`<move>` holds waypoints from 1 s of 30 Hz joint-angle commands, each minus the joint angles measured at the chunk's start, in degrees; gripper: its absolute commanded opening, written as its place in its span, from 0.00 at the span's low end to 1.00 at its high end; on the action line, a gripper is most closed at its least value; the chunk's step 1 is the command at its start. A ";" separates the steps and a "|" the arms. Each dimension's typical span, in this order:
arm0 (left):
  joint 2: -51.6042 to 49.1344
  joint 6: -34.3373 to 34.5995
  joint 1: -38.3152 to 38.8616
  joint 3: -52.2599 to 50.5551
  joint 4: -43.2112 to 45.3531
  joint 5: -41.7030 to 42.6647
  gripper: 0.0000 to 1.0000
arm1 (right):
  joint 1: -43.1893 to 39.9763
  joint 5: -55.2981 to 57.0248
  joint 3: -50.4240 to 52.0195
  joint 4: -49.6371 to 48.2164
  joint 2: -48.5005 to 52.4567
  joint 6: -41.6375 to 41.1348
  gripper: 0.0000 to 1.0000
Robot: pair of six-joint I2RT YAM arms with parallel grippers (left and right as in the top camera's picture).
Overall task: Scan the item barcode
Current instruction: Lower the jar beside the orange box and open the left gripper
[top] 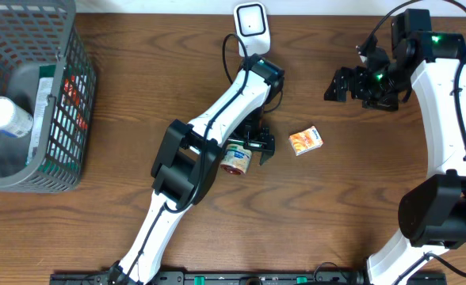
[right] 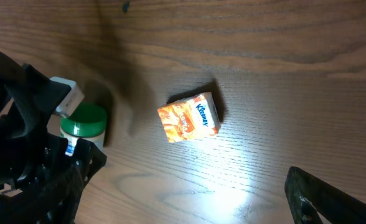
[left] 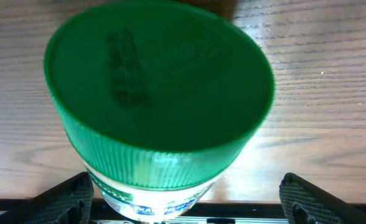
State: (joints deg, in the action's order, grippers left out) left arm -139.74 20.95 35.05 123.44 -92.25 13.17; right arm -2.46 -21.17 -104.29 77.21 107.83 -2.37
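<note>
Grey mesh basket (top: pixel 70 119) sits at the far left of the wood surface (top: pixel 360 182). It holds a white-capped bottle (top: pixel 3 117) lying against the near-left wall, a flat green-and-white pack (top: pixel 47 103) on edge along the right wall, and something red (top: pixel 73 89) behind the mesh, too hidden to identify. The item is a green-lidded jar (left: pixel 161 106) mid-surface, below the white scanner (top: pixel 250 24), which stands at the back edge and well apart from the jar. The left hand (left: pixel 189 196) is over the jar with its jaws spread wide. The jar sits between the two fingers; there's a clear gap on one side, and contact on the other can't be told, so it isn't clamped. The lid faces the left wrist camera, with a white label band visible under it. From above I can't tell whether the jar is upright or tipped. A small orange Kleenex pack (right: pixel 189 117) lies loose on the surface, near the jar on its right and not touching it. The right hand (right: pixel 194 168) is at the back right, jaws fully apart with nothing between them, and it looks toward the tissue pack and the jar.
</note>
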 commanded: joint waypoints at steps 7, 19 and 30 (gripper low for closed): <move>0.46 -1.81 -1.38 3.23 -1.81 2.47 0.95 | -0.13 -0.02 -0.92 0.94 -1.09 -0.11 0.99; 0.46 -5.70 1.11 3.23 -3.15 8.96 0.95 | -0.13 0.37 -0.92 1.33 -1.09 0.74 0.99; 0.46 -5.66 3.04 3.23 -2.56 8.98 0.95 | -0.13 0.37 -0.92 1.44 -1.09 0.74 0.99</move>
State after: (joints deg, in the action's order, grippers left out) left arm -139.74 16.23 37.82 125.38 -92.33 21.34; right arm -2.46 -20.97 -104.29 78.43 107.83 -2.33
